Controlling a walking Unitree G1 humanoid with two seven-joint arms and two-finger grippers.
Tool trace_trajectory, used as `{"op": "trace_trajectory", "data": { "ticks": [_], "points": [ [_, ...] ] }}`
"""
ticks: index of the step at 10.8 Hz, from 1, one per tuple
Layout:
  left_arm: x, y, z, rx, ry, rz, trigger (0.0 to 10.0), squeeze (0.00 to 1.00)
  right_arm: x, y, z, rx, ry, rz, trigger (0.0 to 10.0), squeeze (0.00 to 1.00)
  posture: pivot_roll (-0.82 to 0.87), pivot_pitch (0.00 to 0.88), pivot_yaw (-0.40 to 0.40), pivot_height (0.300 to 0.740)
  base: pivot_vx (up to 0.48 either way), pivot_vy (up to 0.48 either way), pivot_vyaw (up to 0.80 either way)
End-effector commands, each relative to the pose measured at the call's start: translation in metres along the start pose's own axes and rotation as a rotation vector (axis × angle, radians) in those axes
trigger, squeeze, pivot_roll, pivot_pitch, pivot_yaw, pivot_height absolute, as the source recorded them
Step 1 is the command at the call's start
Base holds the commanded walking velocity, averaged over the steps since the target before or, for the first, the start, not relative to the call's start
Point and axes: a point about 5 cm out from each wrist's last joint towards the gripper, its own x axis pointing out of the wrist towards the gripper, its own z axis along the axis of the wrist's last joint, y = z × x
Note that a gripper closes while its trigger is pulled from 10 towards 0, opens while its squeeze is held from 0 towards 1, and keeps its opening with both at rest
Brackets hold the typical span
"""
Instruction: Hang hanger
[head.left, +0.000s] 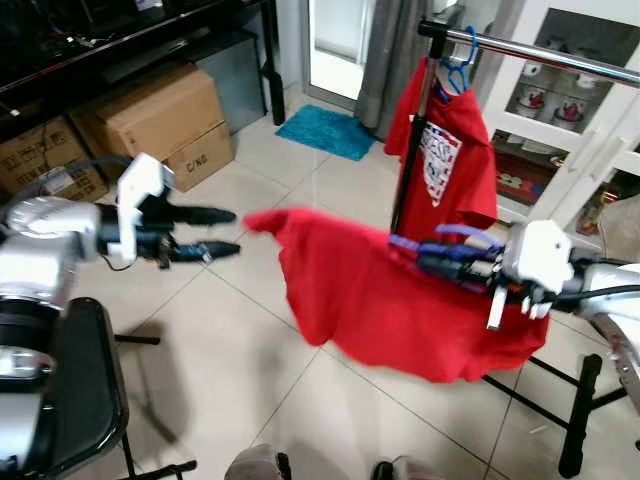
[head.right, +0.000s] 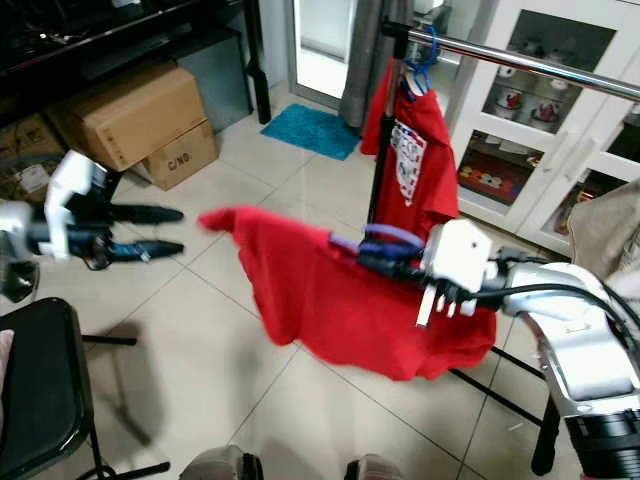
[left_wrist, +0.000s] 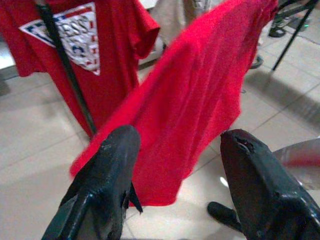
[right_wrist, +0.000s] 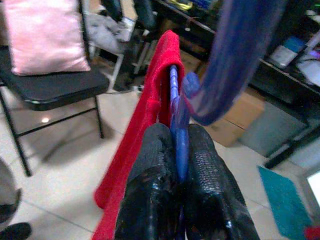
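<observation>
Blue hanger (right_wrist: 178, 131) carrying a red shirt (head.left: 380, 290) is pinched tight in the right gripper (head.left: 432, 254) at mid-scene, near the clothes rail (head.left: 540, 52) with another red shirt (head.left: 445, 150), while the left gripper (head.left: 222, 232) stands spread wide, empty, at left.

Small cardboard box (head.left: 200, 155) at far left, black print on its side looks like "C/NG", not sure. Hung red shirt (head.left: 445, 160) on far rail: white chest patch (head.left: 438, 165) w/ red and blue lettering, too blurred to read. Cabinet mugs (head.left: 545, 100): print illegible.
</observation>
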Motion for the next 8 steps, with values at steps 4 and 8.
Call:
{"op": "trace_trajectory", "data": {
  "ticks": [4,8],
  "points": [
    [0.027,-0.002,0.003,0.008,0.001,-0.105,3.7,0.0,0.007,-0.001,0.004,-0.02,-0.028,0.079,0.0,0.0,-0.07,0.0,0.059,0.74,0.0,0.0,0.0],
    [0.028,-0.008,-0.008,-0.002,0.082,-0.171,0.0,0.0,0.011,0.002,0.003,-0.021,-0.032,0.119,0.0,0.0,-0.07,0.0,0.057,0.74,0.0,0.0,0.0]
  ]
}}
